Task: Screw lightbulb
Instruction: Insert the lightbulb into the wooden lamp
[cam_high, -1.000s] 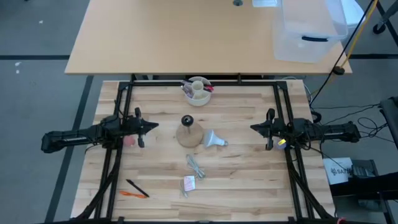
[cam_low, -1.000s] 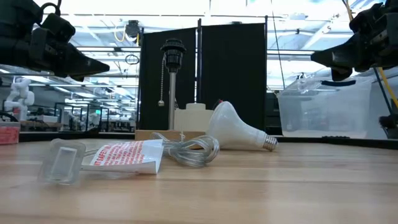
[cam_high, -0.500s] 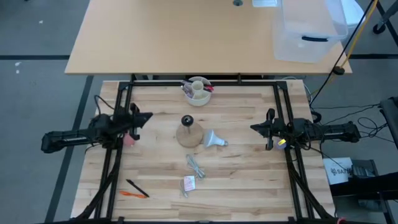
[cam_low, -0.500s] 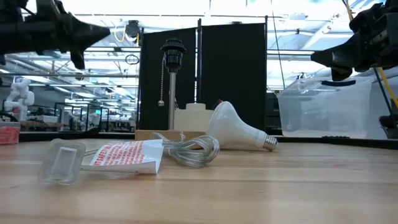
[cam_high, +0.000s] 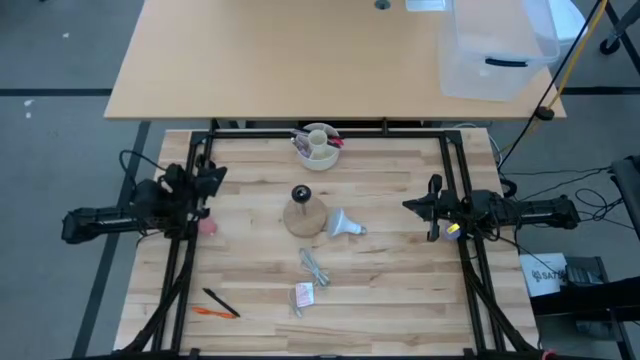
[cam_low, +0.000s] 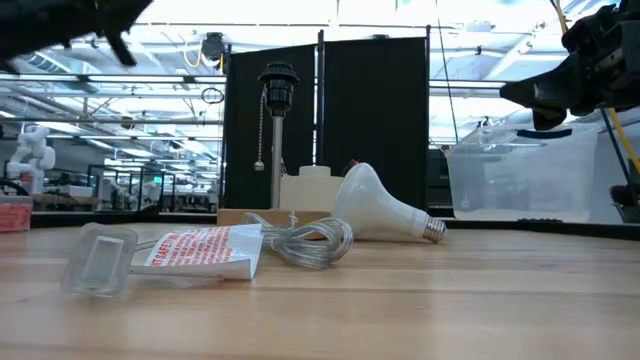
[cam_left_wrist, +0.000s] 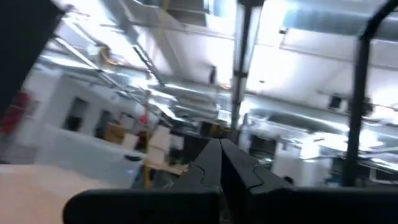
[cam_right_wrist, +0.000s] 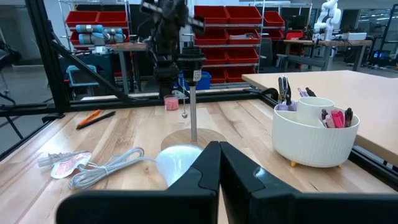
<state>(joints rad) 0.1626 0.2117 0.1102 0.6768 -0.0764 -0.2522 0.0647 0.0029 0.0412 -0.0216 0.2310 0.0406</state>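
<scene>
Two slim black cabled arms (cam_high: 110, 217)

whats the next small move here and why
Probably open the left end effector and bring it in toward the lamp. The bulb lies on its side, ungrasped, beside the lamp base, whose socket stands empty. The left end effector's fingers are shut, so they must open first. The left end effector sits farther off.

The red print on the white tag (cam_low: 200, 252) looks like a warning, but is unreadable.
</scene>
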